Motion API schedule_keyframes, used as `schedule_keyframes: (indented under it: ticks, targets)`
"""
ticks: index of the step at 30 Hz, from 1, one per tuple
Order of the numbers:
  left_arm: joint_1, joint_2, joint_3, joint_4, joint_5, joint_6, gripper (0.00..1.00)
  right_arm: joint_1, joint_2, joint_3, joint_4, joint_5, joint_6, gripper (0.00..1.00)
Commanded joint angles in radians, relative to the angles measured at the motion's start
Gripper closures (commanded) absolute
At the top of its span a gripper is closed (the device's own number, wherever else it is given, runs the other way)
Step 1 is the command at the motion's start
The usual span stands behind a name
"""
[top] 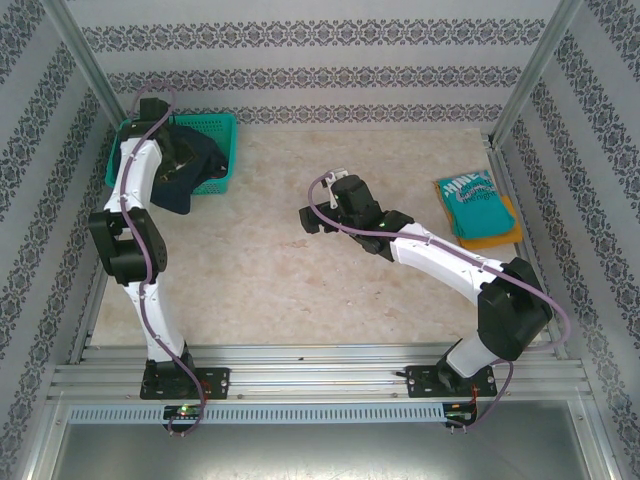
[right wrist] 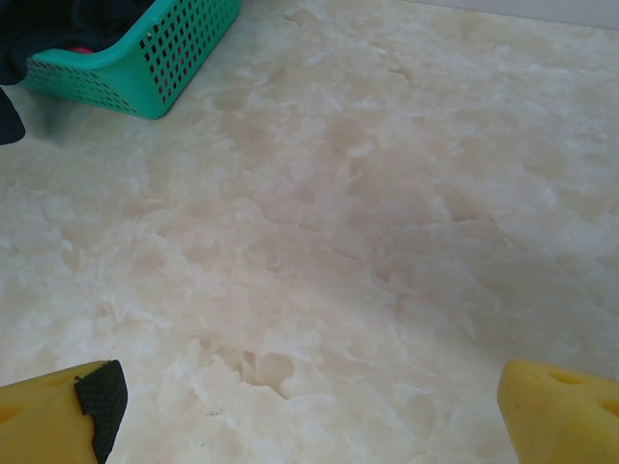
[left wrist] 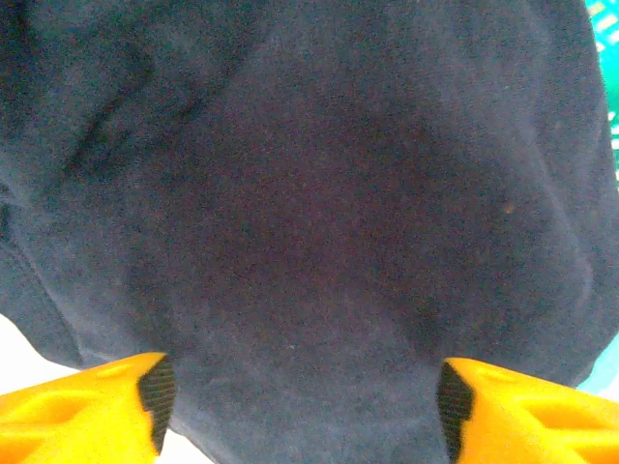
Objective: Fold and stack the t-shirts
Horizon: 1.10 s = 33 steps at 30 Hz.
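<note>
A dark navy t-shirt [top: 178, 188] spills out of the teal mesh basket [top: 222, 150] at the back left and hangs over its near rim. My left gripper [left wrist: 305, 411] is pushed down into it; navy cloth [left wrist: 309, 193] bulges between its orange fingers [left wrist: 87, 411], which stand well apart. A folded teal t-shirt with white lettering [top: 472, 200] lies on an orange t-shirt [top: 508, 232] at the right side of the table. My right gripper [top: 318, 215] hovers open over the bare middle of the table, with nothing between its yellow fingers [right wrist: 551, 416].
The basket [right wrist: 145, 68] shows at the upper left of the right wrist view, with dark cloth [right wrist: 39, 24] in it. Patterned walls and metal posts close in the marbled tabletop [top: 270, 270]. The arm bases sit on a rail at the near edge.
</note>
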<state>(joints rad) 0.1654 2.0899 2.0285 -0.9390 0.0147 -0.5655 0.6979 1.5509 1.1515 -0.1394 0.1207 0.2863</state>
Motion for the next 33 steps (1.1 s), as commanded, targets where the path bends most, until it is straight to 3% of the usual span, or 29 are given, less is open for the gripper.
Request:
schedule_keyframes:
  ticks: [1, 4, 6, 7, 12, 23, 33]
  targets:
    - [0.011, 0.029, -0.028, 0.040, -0.013, -0.017, 0.56, 0.002, -0.031, -0.001, -0.007, -0.002, 0.008, 0.02]
    - [0.013, 0.023, -0.024, 0.038, -0.012, -0.019, 0.85, 0.000, -0.034, 0.000, -0.010, -0.004, 0.011, 0.02]
    - [0.013, 0.007, -0.024, 0.042, -0.014, -0.017, 0.99, 0.000, -0.034, 0.000, -0.012, -0.004, 0.012, 0.02]
    - [0.013, -0.006, -0.024, 0.042, -0.026, -0.016, 1.00, 0.001, -0.037, 0.000, -0.015, -0.002, 0.013, 0.02]
    - [0.013, -0.122, -0.028, 0.097, -0.061, -0.003, 1.00, 0.001, -0.040, 0.007, -0.017, 0.004, 0.009, 0.02]
    - [-0.033, -0.312, 0.259, 0.149, -0.046, 0.082, 1.00, 0.002, -0.031, 0.007, 0.003, -0.020, 0.030, 0.02]
    - [-0.137, -0.394, 0.438, 0.244, 0.145, 0.070, 1.00, 0.002, -0.022, 0.004, 0.032, -0.036, 0.052, 0.02]
